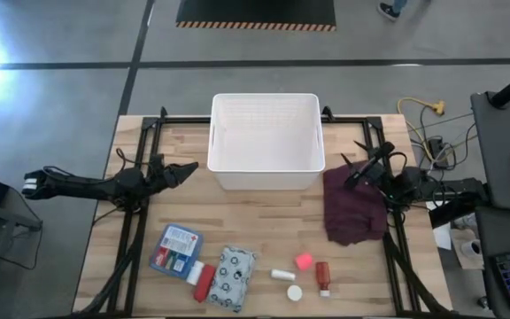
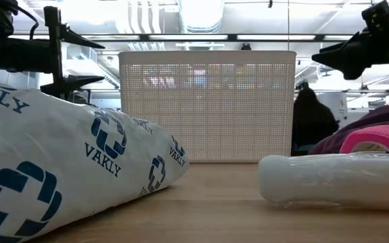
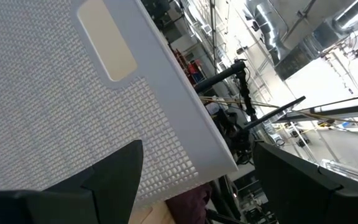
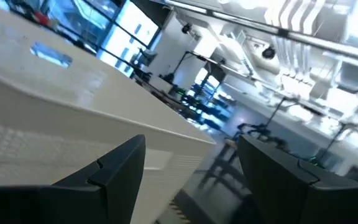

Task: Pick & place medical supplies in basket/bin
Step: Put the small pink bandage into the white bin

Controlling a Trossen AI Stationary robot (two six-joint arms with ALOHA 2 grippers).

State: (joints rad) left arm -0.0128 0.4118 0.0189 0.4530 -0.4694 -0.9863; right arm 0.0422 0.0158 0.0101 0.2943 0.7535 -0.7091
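The white tub point(image 1: 266, 142) stands at the table's far middle, with nothing in it. Near the front edge lie the blue flat packet point(image 1: 176, 247), a red tube point(image 1: 204, 282), the white patterned pouch point(image 1: 235, 277), a small white roll in clear plastic, a white cap point(image 1: 295, 291), the pink bandage roll and a second red tube point(image 1: 323, 276). My left gripper point(image 1: 187, 167) is open, left of the tub. My right gripper point(image 1: 361, 152) is open, right of the tub, over the maroon cloth point(image 1: 354, 206).
Cables point(image 1: 423, 124) and a dark stand lie beyond the table's right edge. Black frame rails point(image 1: 135, 221) run along both sides of the table. Bare wood shows between the tub and the row of items.
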